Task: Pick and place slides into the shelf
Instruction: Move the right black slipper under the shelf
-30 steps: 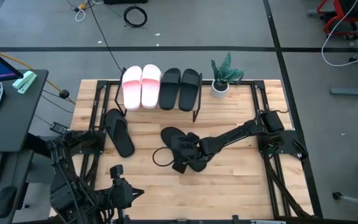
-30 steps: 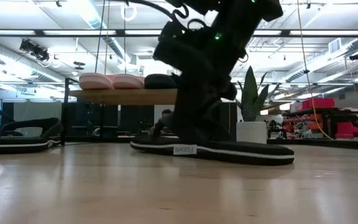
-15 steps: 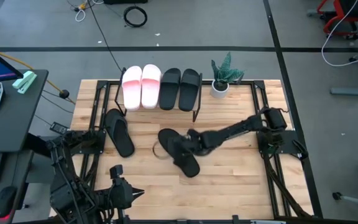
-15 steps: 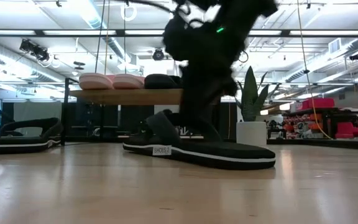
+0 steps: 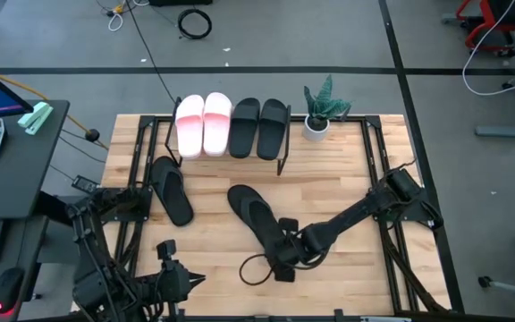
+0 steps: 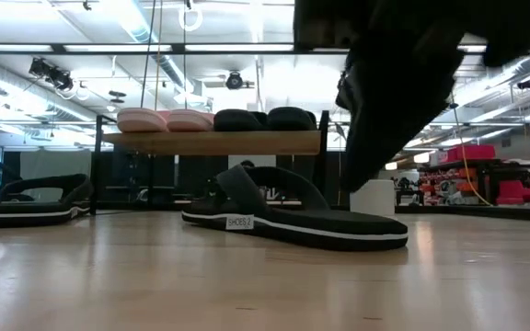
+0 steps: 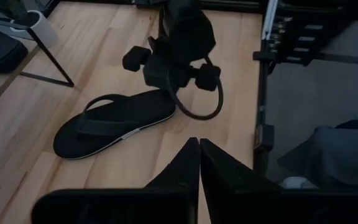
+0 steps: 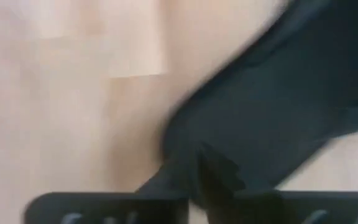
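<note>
The low shelf [image 6: 210,142] stands at the table's far side, with two pink slides [image 5: 203,123] and two black slides [image 5: 259,127] resting sole-down on its plank. One black flip-flop [image 5: 170,190] lies flat on the table near the left edge. The other flip-flop [image 5: 254,213] lies flat mid-table and also shows in the low view [image 6: 293,219]. My right gripper [image 5: 284,254] hovers, shut, above that flip-flop's near end, lifted off the table in the low view. My left gripper [image 7: 199,146] is shut and waits at the near left corner.
A potted plant [image 5: 320,112] stands right of the shelf. A black cable loop [image 5: 256,268] hangs off the right wrist just above the near part of the table. Bare wood lies right of the mid-table flip-flop and under the shelf [image 5: 231,174].
The right gripper first nudged the mid-table flip-flop slightly toward the table's left, then left it lying flat. It then drew back toward the near edge, its cable loop swinging along with it. That flip-flop has stayed put for the last half second.
</note>
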`<state>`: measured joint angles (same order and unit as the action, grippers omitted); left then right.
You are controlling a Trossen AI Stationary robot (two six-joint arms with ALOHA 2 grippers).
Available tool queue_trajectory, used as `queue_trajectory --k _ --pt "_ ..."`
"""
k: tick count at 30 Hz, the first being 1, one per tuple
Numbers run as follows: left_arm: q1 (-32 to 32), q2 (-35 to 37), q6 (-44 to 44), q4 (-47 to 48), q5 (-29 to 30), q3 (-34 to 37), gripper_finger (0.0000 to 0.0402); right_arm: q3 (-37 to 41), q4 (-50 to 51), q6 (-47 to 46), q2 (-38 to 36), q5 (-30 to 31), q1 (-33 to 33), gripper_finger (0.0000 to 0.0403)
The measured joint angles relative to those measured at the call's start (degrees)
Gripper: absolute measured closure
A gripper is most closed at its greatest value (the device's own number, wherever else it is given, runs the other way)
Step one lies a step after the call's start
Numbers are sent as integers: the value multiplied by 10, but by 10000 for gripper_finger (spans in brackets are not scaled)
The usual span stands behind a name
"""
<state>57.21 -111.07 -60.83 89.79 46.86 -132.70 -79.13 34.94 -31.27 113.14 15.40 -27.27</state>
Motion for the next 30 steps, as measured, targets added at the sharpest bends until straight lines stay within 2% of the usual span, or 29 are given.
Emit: queue_trajectory --k 2,4,5,8,11,17,20,25,30 --pt "0 0 -1 -2 0 7 376 0 4 -3 5 41 1 386" --pt "-1 -1 -1 -4 -1 12 374 1 1 -5 4 96 2 395" --pt "-1 -1 -3 -6 -2 12 374 0 -6 -7 4 103 6 394" --pt "-4 0 -35 -9 -3 12 379 4 -10 -18 4 64 18 398" --pt "-1 0 -62 -11 -4 12 388 31 -23 -33 4 57 22 398" --pt "5 0 -41 -12 -4 12 396 70 -60 -72 2 56 20 400" --pt "4 0 -22 -12 -3 12 388 84 -91 -61 2 69 25 400" --pt "-2 0 -15 -12 -4 12 379 102 -147 -75 2 72 74 401" --pt "-3 0 -19 -13 -3 12 388 132 -164 -178 0 77 132 401"
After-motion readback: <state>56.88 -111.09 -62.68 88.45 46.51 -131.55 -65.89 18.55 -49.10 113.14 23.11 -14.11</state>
